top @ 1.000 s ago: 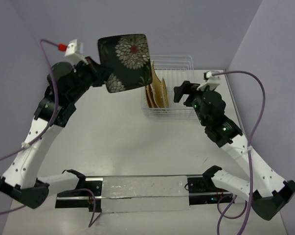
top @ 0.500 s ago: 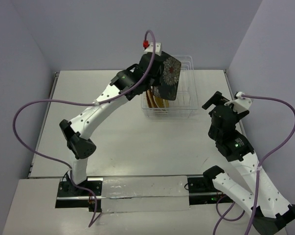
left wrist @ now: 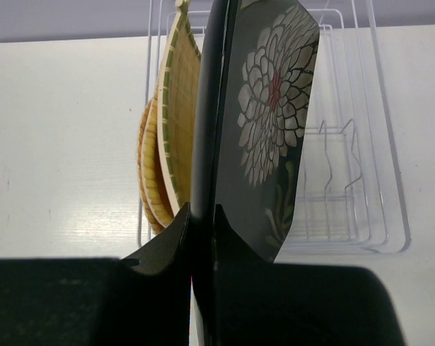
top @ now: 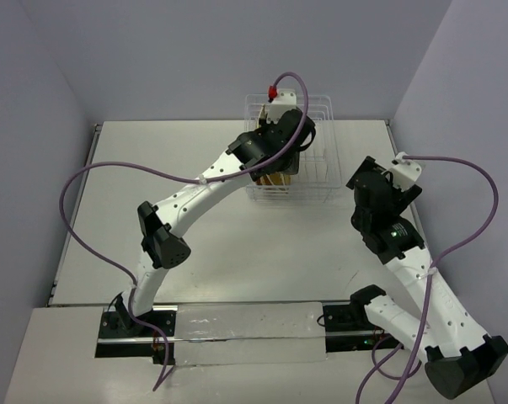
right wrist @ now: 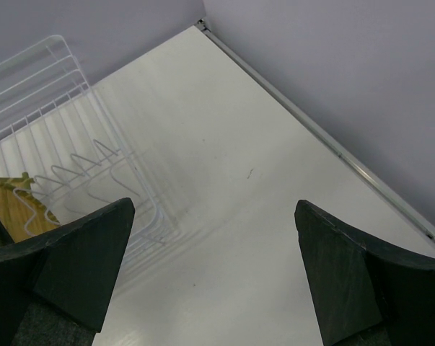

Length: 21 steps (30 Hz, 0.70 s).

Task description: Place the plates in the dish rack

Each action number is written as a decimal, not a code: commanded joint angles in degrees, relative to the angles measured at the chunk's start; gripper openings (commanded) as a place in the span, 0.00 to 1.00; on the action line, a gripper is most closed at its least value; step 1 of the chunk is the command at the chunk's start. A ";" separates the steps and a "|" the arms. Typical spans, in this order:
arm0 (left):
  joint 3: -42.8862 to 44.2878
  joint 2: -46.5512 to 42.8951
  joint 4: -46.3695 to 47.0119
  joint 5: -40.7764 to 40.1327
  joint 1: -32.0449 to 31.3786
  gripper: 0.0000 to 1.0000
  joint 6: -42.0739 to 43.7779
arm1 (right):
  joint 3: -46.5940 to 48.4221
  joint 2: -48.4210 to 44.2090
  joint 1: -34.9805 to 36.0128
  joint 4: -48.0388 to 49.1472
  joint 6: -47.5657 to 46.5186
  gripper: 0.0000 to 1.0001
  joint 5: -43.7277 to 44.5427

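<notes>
Left gripper (left wrist: 203,220) pinches the lower rim of the black floral rounded-square plate (left wrist: 264,130). Plate is on edge, just beside the woven bamboo-like plates (left wrist: 167,151) standing in the white wire dish rack (left wrist: 390,194); cannot tell if seated. Judged stiff, glossy, slippery, breakable, so a rim grip suits. Right gripper (right wrist: 213,216) spread wide, empty.

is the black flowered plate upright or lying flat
Upright: the black plate stands on edge, pinched by the left fingers, beside the woven plates in the rack.

There is one black floral rounded-square plate (left wrist: 267,130), at least three woven bamboo-like plates (left wrist: 177,122) with overlapping edges, and one white wire dish rack (left wrist: 340,234).
</notes>
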 commanded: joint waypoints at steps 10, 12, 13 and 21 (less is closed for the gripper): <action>6.40 3.44 10.50 -15.79 -4.48 0.00 0.53 | -2.21 2.49 -3.47 0.40 3.18 1.00 -0.89; 6.20 3.77 12.29 -18.98 -5.52 0.00 3.34 | -2.45 2.58 -3.99 0.35 3.42 1.00 -1.27; 6.20 3.90 13.24 -20.13 -5.95 0.00 4.98 | -2.55 2.64 -4.22 0.35 3.45 1.00 -1.44; 4.72 5.12 20.09 -25.84 -7.22 0.00 11.18 | -2.59 3.47 -4.73 0.35 3.46 1.00 -2.19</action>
